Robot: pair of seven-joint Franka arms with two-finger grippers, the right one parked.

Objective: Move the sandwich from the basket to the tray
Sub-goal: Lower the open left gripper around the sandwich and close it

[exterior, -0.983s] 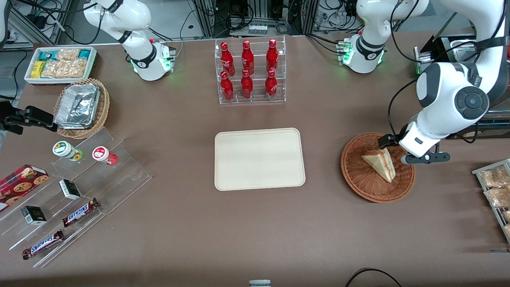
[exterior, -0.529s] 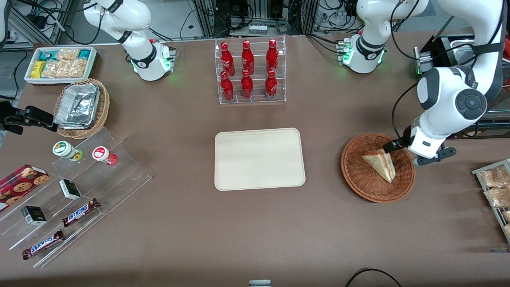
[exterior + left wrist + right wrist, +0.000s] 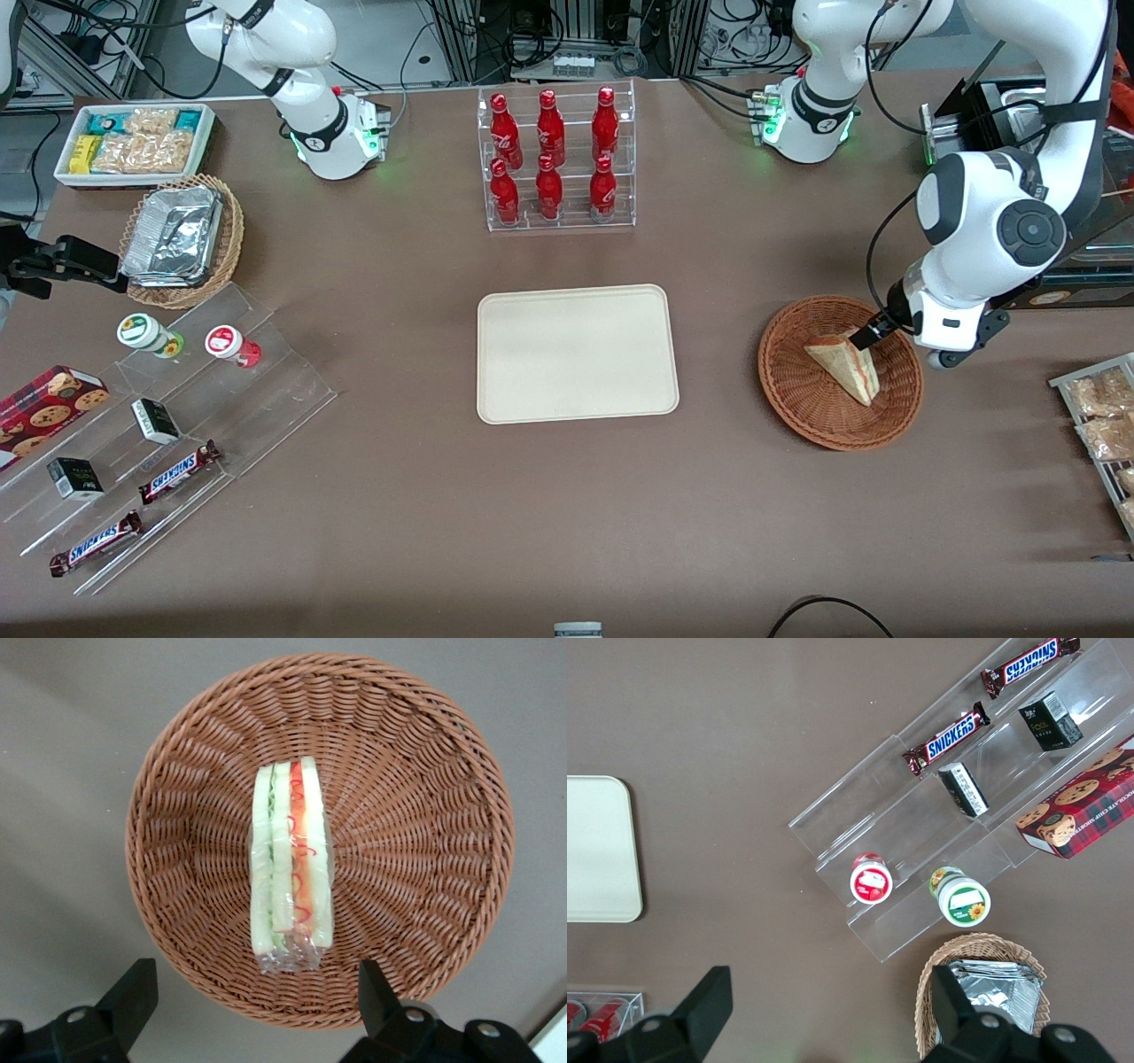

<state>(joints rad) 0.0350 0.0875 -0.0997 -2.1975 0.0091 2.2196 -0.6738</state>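
tool: (image 3: 252,1010) fingers spread wide, empty, hovering over the sandwich (image 3: 291,868), right of frame in the front view
sandwich: on edge mid-basket (image 3: 788,390), wrapped
handling: likely light, soft, film slippery; pinch the flat bread faces gently
tray: (image 3: 578,353) frame centre, bare
change: wrist swung inward, tool now square above the wedge

Wrapped sandwich (image 3: 290,870) stands on edge in the wicker basket (image 3: 425,771); cream tray (image 3: 576,353) well apart.

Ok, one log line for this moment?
phase: pre-grasp | gripper: open, above basket | sandwich: in basket | tray: bare
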